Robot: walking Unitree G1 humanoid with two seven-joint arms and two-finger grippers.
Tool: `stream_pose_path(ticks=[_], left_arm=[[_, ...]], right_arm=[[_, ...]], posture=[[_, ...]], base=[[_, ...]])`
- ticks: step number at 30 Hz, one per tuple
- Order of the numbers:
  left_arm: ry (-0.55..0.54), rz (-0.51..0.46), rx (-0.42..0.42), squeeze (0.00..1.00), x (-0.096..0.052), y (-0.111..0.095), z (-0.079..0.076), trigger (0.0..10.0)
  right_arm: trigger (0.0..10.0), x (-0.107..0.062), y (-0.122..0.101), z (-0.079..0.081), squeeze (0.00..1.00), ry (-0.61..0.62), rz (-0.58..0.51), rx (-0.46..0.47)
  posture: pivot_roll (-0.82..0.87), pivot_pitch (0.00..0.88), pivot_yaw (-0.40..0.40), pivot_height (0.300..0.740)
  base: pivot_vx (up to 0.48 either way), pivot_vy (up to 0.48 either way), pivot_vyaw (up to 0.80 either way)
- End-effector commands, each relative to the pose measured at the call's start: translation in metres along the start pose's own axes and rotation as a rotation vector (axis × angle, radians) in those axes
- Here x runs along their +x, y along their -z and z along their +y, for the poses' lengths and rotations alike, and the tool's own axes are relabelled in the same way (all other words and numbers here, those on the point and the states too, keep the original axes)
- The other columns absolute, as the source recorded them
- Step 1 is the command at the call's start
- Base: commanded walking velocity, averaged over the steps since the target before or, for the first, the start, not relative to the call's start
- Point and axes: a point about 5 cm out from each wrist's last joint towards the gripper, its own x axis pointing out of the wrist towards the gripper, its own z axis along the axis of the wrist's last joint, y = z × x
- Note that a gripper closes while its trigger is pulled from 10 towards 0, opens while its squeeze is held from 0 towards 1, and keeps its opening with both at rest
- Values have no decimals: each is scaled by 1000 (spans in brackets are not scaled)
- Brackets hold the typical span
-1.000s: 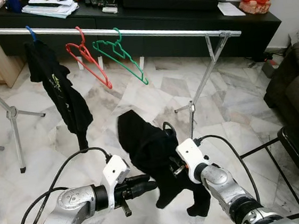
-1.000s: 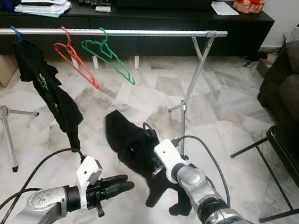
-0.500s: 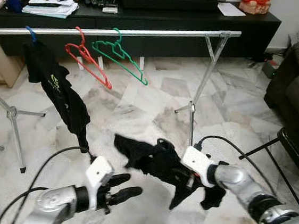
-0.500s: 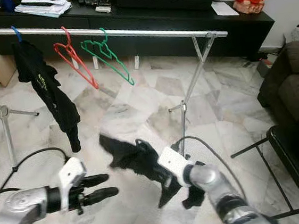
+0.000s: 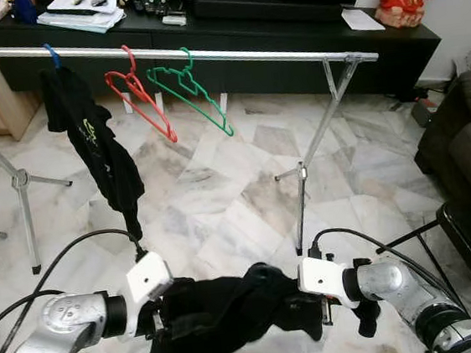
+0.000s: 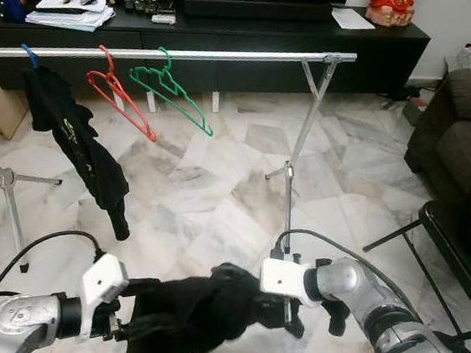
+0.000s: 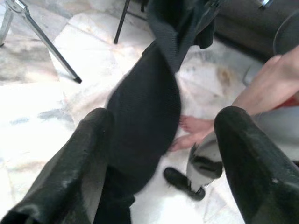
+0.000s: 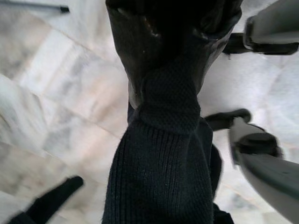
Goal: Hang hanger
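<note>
A black garment hangs stretched low over the floor between my two grippers. My right gripper is shut on its right end; the right wrist view has the knit cloth bunched in the fingers. My left gripper is at the garment's left end, open, with the cloth hanging between its spread fingers. Farther off runs a silver rail bearing a red hanger, a green hanger and a black shirt on a blue hook.
The rail's legs and a tripod foot stand on the marble floor. A dark sofa and a black chair frame are at the right, a black TV cabinet behind. A person's bare foot is on the floor.
My right gripper has turned and swung the garment left toward the left gripper. The cloth now hangs between the left fingers and spans both grippers.
</note>
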Motion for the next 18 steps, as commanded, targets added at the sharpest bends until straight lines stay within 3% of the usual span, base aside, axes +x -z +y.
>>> stream_pose_path(ticks=[1,5,6,18], left_arm=[[3,17,24,1000,5,0,0,10000],[-51,1,64,1000,16,-3,8,10000],[-59,-2,66,0,18,-3,10,10000],[1,-2,58,0,28,2,8,10000]], right_arm=[[0,-2,-7,-4,0,-9,-32,-35],[0,0,-15,-5,0,-43,-68,-58],[0,0,-15,-5,0,-46,-71,-62],[0,-1,-23,-8,0,-65,-104,-90]], posture=[[49,113,-120,740],[43,124,-124,740],[43,124,-124,740],[34,142,-129,740]], base=[[0,0,0],[0,0,0],[0,0,0],[0,0,0]])
